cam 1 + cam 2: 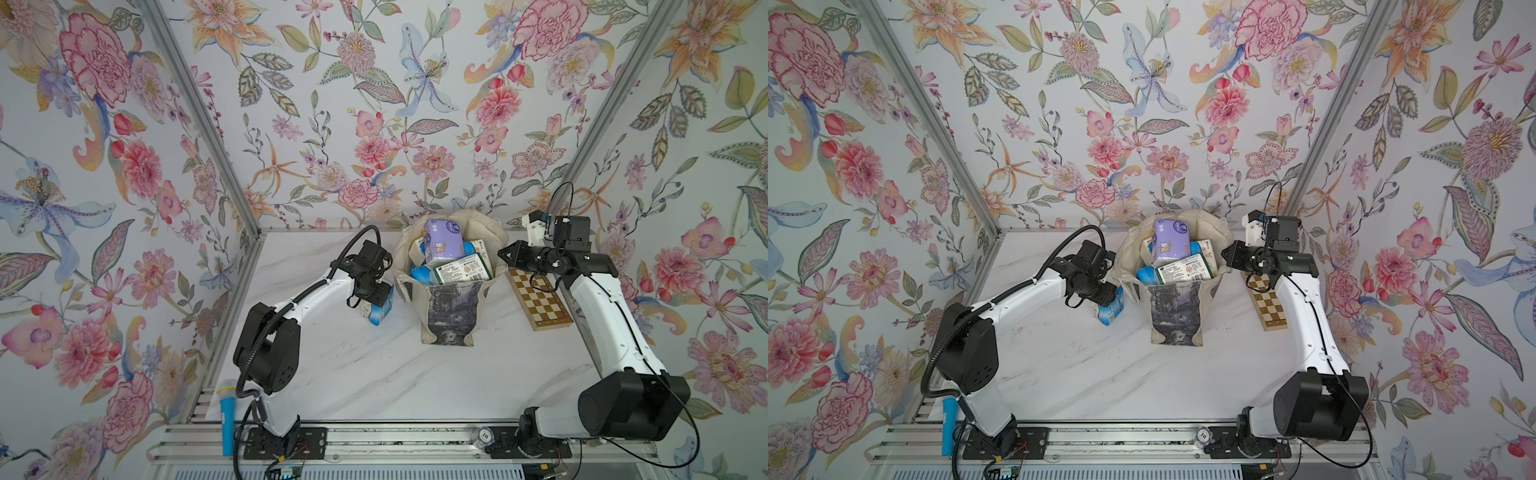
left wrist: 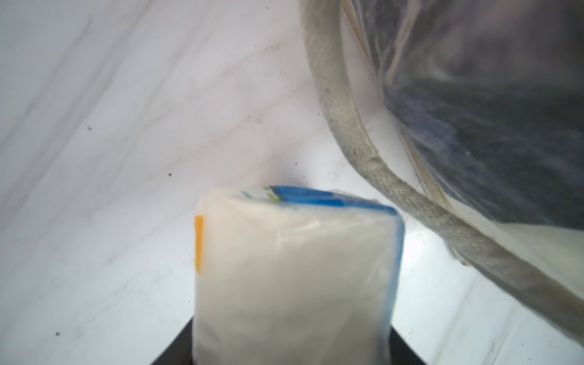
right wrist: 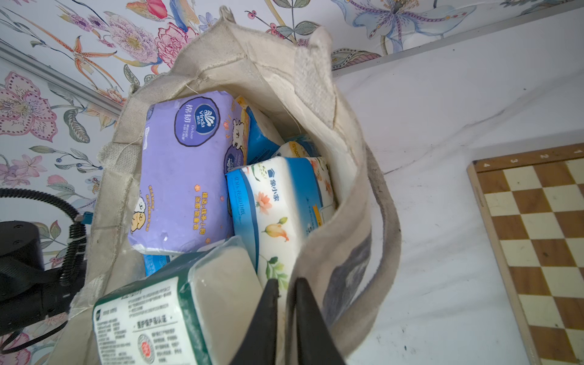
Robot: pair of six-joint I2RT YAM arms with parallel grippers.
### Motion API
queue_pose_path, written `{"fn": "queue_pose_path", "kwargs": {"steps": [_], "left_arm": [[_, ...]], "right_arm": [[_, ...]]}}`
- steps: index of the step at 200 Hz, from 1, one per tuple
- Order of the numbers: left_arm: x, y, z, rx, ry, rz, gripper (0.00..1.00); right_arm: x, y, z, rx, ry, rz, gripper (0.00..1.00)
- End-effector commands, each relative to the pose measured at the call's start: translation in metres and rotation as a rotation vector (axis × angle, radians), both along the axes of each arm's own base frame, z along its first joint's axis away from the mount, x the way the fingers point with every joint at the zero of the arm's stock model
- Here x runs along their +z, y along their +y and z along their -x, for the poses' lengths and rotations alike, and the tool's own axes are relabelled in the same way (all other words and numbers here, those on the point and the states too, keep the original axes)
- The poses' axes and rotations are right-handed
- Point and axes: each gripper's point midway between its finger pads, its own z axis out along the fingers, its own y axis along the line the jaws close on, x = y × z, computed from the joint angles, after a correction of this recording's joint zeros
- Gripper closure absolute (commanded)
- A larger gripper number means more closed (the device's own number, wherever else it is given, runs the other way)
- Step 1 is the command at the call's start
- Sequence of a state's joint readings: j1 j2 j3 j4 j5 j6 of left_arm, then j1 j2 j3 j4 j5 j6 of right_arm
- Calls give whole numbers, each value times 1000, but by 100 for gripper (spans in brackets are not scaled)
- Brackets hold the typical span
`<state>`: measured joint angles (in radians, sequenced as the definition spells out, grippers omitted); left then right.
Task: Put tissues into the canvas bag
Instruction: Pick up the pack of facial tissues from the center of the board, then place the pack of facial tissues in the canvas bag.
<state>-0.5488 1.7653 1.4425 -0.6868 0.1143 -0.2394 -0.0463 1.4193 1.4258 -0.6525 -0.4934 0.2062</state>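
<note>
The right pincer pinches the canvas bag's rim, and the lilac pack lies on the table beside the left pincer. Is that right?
Not quite: the lilac pack lies inside the canvas bag, atop other packs, as the right wrist view shows. Beside the left pincer is the blue-and-white pack. The right pincer does pinch the rim.

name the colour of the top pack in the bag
Lilac; the pack shows best in the right wrist view.

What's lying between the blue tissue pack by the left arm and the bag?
Only a strap handle of the canvas bag and bare table; the left wrist view shows it.
</note>
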Motion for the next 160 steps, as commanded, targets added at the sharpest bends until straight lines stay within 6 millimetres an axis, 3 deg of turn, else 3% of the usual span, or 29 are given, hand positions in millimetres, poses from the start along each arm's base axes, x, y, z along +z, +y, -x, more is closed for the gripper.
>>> {"fn": "queue_pose_path", "kwargs": {"steps": [1,22,34,51,72,127,141,144,160], "left_arm": [[38,32,8,93,-56,-17,41],[61,59,11,174,-90,-24,41],[96,70,13,211,-159,14,41],[144,65,7,212,-253,95,41],[202,42,1,150,-349,239,41],[317,-44,4,-109,-573,600,39],[341,-64,11,-188,-619,695,36],[333,-74,4,-202,-598,705,35],[334,-109,3,-289,-570,773,35]], "right_arm": [[6,3,-4,8,-20,-7,85],[5,4,-4,9,-15,-9,85],[4,4,-4,10,-14,-9,85],[4,4,-4,9,-13,-10,86],[6,5,-2,10,-17,-11,86],[13,6,3,9,-35,-12,85],[13,6,4,10,-34,-13,85],[13,6,3,9,-33,-13,85],[13,8,2,11,-34,-14,86]]}}
